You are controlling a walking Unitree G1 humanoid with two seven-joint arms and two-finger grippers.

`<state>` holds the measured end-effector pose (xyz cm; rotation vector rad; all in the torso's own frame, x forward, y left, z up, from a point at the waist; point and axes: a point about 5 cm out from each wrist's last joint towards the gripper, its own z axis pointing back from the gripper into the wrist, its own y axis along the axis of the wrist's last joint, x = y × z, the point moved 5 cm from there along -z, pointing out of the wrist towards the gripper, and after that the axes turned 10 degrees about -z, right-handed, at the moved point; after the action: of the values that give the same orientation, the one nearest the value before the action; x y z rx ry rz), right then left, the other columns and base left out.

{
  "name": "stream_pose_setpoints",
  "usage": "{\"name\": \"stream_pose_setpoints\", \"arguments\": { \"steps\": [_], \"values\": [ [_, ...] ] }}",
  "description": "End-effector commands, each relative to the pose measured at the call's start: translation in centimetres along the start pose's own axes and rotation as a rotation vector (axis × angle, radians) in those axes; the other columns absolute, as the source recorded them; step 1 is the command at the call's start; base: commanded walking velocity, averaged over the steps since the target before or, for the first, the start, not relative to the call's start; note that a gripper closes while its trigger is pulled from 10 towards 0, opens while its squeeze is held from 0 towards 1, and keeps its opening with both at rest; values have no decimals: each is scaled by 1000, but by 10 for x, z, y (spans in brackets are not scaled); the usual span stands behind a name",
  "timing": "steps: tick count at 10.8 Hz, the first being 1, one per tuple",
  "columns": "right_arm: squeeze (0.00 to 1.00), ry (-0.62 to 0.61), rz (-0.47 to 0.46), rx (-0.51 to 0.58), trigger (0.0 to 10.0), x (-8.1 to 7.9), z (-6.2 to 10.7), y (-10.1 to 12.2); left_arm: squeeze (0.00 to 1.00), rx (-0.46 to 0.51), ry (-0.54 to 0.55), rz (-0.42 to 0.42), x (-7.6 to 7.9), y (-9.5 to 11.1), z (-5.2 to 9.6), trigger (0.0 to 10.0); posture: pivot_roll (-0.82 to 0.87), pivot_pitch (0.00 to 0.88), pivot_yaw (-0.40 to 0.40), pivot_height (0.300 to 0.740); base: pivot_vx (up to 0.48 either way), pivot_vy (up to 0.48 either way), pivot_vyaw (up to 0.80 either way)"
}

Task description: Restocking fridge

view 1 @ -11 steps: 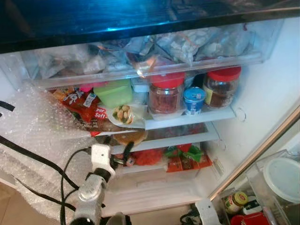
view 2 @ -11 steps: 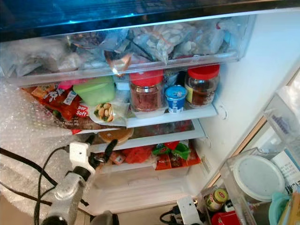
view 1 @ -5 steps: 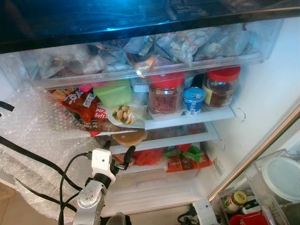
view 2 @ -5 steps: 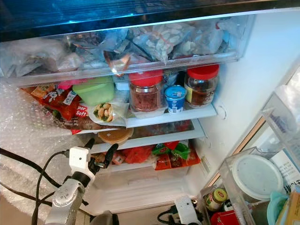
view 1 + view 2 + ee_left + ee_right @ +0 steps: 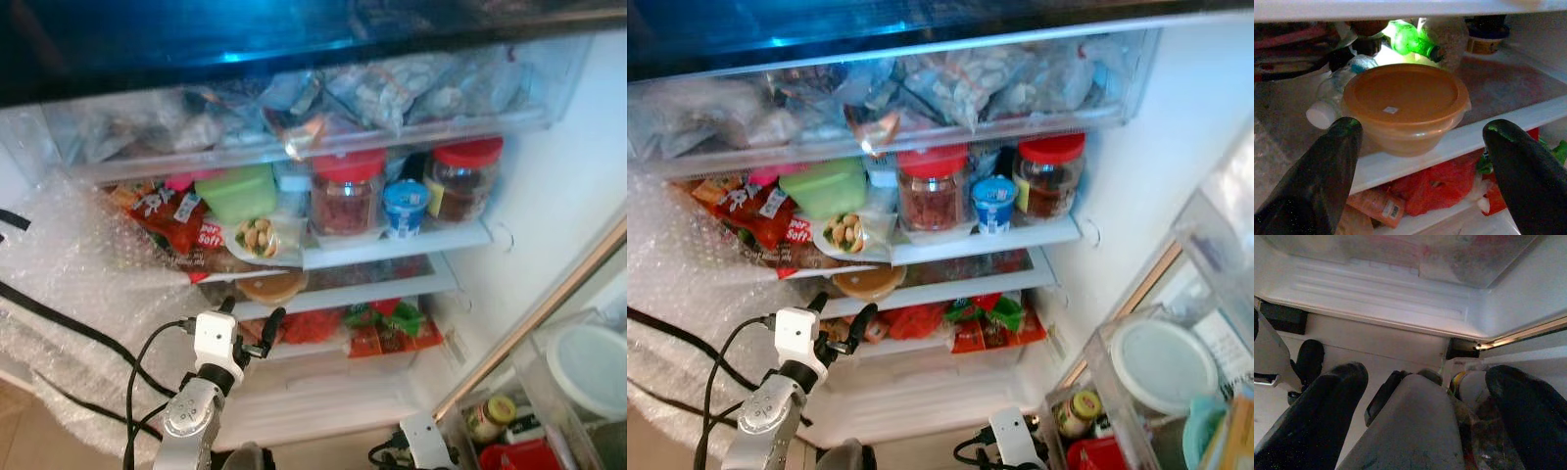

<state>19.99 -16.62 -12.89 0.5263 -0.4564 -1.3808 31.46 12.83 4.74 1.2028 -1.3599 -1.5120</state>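
A brown lidded bowl [image 5: 271,287] sits at the front edge of the fridge's middle shelf [image 5: 392,289]. My left gripper [image 5: 252,313] hovers open just in front of and slightly below it. In the left wrist view the bowl [image 5: 1405,98] stands between and beyond the two black fingers [image 5: 1327,166], which do not touch it. My right gripper [image 5: 1427,377] hangs low by the fridge's bottom, open and holding nothing; its white wrist [image 5: 421,436] shows at the lower edge.
Above the bowl stand two red-lidded jars [image 5: 346,196], a blue cup [image 5: 404,209], a green tub [image 5: 238,193] and red snack bags [image 5: 167,215]. Red and green packets [image 5: 382,328] lie below. Bubble wrap [image 5: 69,284] covers the left; door bins [image 5: 588,367] sit right.
My left gripper has drawn back a little from the brown bowl, which stays on the shelf. The view has shifted slightly.
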Motion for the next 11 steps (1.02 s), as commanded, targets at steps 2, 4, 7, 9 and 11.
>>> {"name": "stream_pose_setpoints", "arguments": {
  "steps": [2,4,7,9,11],
  "values": [
    [0,12,3,-39,10000,-3,2,-13,0,-33,-4,-5,-1,-7,5,10000,-70,31,56,670,-253,0,0],
    [0,3,-4,-39,10000,0,3,-16,0,-38,0,-6,-2,-7,6,10000,-67,33,55,670,-261,0,0],
    [0,-3,-10,-29,10000,2,4,-15,0,-38,7,0,-1,-7,6,10000,-69,41,49,670,-264,0,0],
    [0,-1,-9,-27,10000,1,4,-15,0,-41,13,-1,-2,-7,6,10000,-67,48,47,670,-264,0,0],
    [0,1,-8,-24,10000,-1,4,-14,0,-45,22,0,-4,-8,7,10000,-66,52,47,670,-264,0,0]
  ]
}}
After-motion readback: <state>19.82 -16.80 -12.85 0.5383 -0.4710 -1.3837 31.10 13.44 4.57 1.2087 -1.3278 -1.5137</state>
